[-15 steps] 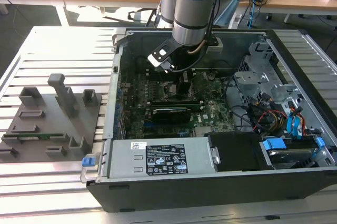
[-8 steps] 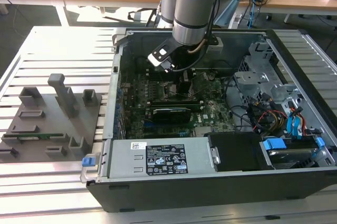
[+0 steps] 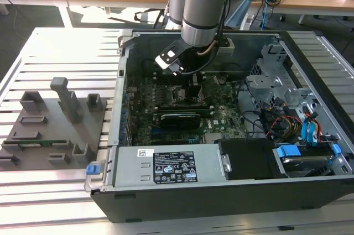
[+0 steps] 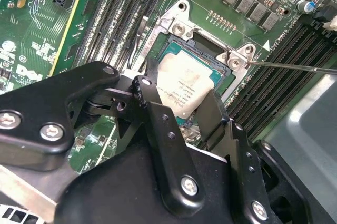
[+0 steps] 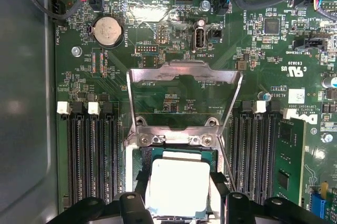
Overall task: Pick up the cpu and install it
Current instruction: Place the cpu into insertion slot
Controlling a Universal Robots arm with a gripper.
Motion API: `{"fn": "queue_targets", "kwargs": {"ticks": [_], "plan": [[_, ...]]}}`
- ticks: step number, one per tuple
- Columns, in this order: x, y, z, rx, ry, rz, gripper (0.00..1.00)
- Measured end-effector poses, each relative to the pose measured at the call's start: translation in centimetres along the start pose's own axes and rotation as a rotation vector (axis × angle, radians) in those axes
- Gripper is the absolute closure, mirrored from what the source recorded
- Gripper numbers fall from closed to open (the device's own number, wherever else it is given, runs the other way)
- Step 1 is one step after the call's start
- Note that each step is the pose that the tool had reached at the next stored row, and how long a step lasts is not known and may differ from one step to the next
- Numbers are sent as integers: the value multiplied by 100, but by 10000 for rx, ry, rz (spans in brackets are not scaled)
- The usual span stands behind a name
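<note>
The cpu (image 5: 179,195), a pale silvery square chip, sits low in the open socket (image 4: 181,29) on the green motherboard (image 5: 174,103). In both wrist views a black finger stands against each of two opposite edges of the chip. My gripper (image 5: 179,177) is shut on the cpu (image 4: 184,84), which looks slightly tilted in the socket. The socket's metal load plate (image 5: 184,72) is swung up and open, and its thin latch lever (image 4: 295,66) sticks out to the side. In the exterior view the arm reaches down into the computer case, with the gripper (image 3: 191,90) over the board.
Black memory slots (image 5: 92,155) flank the socket on both sides. A long black card (image 3: 180,119) lies just in front of the gripper. The case walls (image 3: 124,80), power supply (image 3: 166,168) and drive cage (image 3: 287,108) hem in the board. A grey fixture (image 3: 50,124) lies outside the case.
</note>
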State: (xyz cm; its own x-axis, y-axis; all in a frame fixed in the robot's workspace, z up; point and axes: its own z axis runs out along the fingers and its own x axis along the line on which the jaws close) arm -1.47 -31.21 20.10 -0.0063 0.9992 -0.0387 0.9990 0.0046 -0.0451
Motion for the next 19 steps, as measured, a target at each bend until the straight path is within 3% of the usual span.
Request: {"fn": "queue_targets", "kwargs": {"ticks": [11, 19], "plan": [[1, -2, -22, -13, -19, -355, 47], [11, -15, -12, -17, 29, -404, 47]]}}
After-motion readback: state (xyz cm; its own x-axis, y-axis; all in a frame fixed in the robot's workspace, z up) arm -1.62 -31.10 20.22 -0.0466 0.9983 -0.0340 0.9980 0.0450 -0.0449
